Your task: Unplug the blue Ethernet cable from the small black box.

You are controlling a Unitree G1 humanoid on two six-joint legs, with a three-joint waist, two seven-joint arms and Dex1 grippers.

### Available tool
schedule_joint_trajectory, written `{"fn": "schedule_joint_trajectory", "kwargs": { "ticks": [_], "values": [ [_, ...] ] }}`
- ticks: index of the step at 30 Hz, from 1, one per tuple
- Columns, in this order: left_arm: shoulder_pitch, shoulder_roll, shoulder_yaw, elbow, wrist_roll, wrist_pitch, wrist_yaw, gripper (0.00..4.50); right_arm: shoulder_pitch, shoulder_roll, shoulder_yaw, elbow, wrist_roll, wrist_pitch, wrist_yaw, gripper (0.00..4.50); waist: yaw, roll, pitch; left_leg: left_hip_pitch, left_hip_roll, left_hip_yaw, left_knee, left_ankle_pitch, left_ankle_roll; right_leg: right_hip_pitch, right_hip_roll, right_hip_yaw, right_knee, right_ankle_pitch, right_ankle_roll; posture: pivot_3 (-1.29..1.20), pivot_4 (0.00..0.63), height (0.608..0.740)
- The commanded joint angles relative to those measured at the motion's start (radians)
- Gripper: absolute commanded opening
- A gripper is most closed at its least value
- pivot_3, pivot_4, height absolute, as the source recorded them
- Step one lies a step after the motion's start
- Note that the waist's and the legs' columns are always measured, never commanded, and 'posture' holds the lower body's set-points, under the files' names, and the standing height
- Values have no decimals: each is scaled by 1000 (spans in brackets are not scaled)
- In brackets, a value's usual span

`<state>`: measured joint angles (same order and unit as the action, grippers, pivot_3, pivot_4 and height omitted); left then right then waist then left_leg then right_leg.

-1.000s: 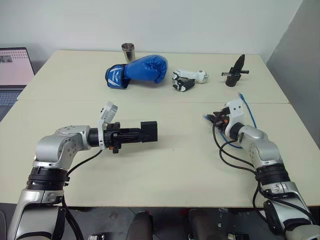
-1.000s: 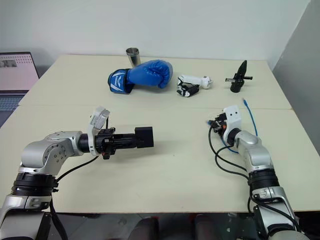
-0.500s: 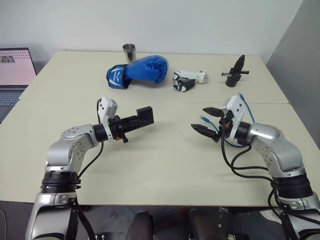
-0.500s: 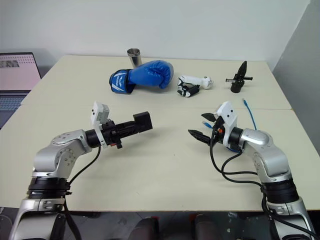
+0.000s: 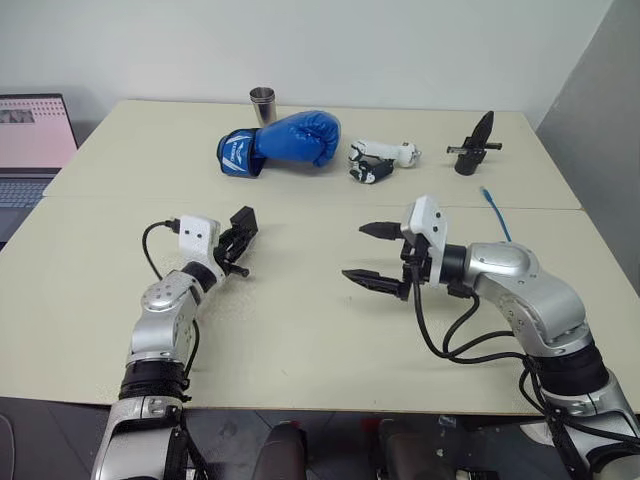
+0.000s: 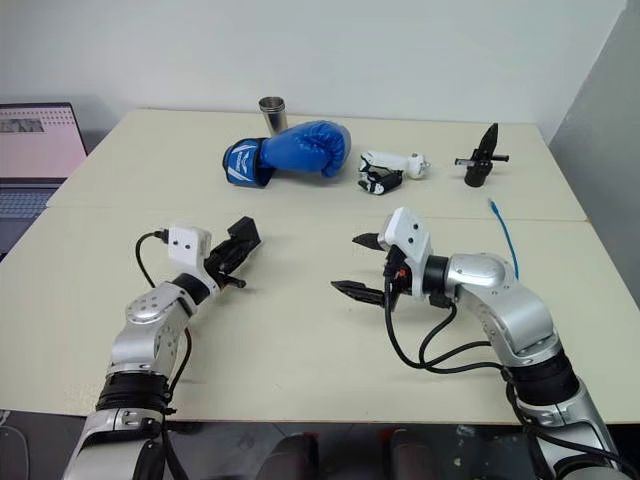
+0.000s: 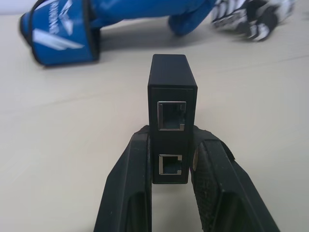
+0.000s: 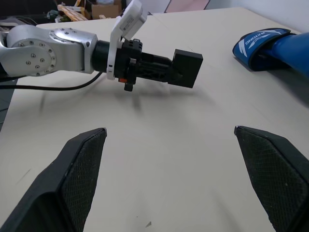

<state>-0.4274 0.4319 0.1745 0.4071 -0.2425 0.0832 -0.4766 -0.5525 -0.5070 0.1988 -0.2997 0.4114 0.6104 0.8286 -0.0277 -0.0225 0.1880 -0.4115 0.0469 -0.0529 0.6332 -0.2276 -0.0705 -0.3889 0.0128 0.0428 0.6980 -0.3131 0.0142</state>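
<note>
Box (image 7: 172, 101) clamped in left gripper (image 7: 169, 159); right gripper (image 5: 372, 255) spread wide, cable (image 5: 494, 212) behind.

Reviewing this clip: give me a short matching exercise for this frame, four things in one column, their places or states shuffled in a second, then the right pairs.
Things:
1. small black box
2. blue Ethernet cable
3. right gripper
4. metal cup

Places or states:
A. lying loose on the table, at the robot's right
B. standing at the far edge, behind the boxing glove
C. clamped in the left gripper, both ports empty
D. fingers spread wide, holding nothing

Pairs: 1-C, 2-A, 3-D, 4-B
</note>
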Motion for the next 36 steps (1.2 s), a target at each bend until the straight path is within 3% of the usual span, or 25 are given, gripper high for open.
{"fn": "schedule_joint_trajectory", "kwargs": {
  "ticks": [1, 2, 4, 6, 14, 16, 22, 26, 36],
  "values": [
    [14, -21, 31, 0, 7, -41, 48, 762, -14, 3, -8, -13, -3, -23, 12, 4500, 0, 0, 0, 0, 0, 0, 0, 0, 0, 0, 0, 0, 0, 0, 0, 0, 150, 740],
    [16, -23, 31, 1, 7, -41, 50, 762, -14, 3, -8, -12, -3, -23, 13, 4500, 0, 0, 0, 0, 0, 0, 0, 0, 0, 0, 0, 0, 0, 0, 0, 0, 150, 740],
    [28, -29, 33, -5, 6, -43, 57, 1465, -13, 1, -8, -13, -3, -22, 15, 4500, -1, 0, 0, 0, 0, 0, 0, 0, 0, 0, 0, 0, 0, 0, 0, 0, 150, 740],
    [32, -32, 34, -10, 5, -46, 63, 1724, -13, 1, -8, -13, -4, -20, 16, 4500, -1, 0, 0, 0, 0, 0, 0, 0, 0, 0, 0, 0, 0, 0, 0, 0, 150, 740],
    [44, -39, 41, -31, 4, -54, 65, 3648, -17, 4, -10, -10, -4, -15, 15, 4500, -1, 0, 0, 0, 0, 0, 0, 0, 0, 0, 0, -1, 1, 0, 0, 0, 150, 740],
    [61, -34, 40, -61, 7, -43, 67, 3950, -15, 0, -9, -13, -6, -13, 17, 4500, -1, 0, 0, 0, 0, 0, 0, 0, 0, 0, 0, 0, 1, 0, 0, 0, 150, 740],
    [165, 26, 29, -292, -10, 71, 25, 3950, 42, -51, -51, -60, 13, 12, 22, 4500, -2, 0, 0, 0, 0, 0, 0, 0, 0, 1, 0, 0, 1, 0, 0, 0, 150, 740],
    [212, 151, 35, -455, -68, 213, -99, 3950, 104, -131, -155, -120, 105, 98, 45, 4500, 0, 0, 0, 0, 0, -1, 0, 0, 0, 1, 0, 0, 1, 0, 0, 0, 150, 740],
    [162, 441, 92, -496, -221, 394, -404, 3950, 162, -334, -299, -90, 193, 142, 158, 4500, -4, 0, 0, 4, 1, 0, -1, 0, 0, 2, 1, 0, 0, 0, 0, 0, 150, 740]
  ]
}}
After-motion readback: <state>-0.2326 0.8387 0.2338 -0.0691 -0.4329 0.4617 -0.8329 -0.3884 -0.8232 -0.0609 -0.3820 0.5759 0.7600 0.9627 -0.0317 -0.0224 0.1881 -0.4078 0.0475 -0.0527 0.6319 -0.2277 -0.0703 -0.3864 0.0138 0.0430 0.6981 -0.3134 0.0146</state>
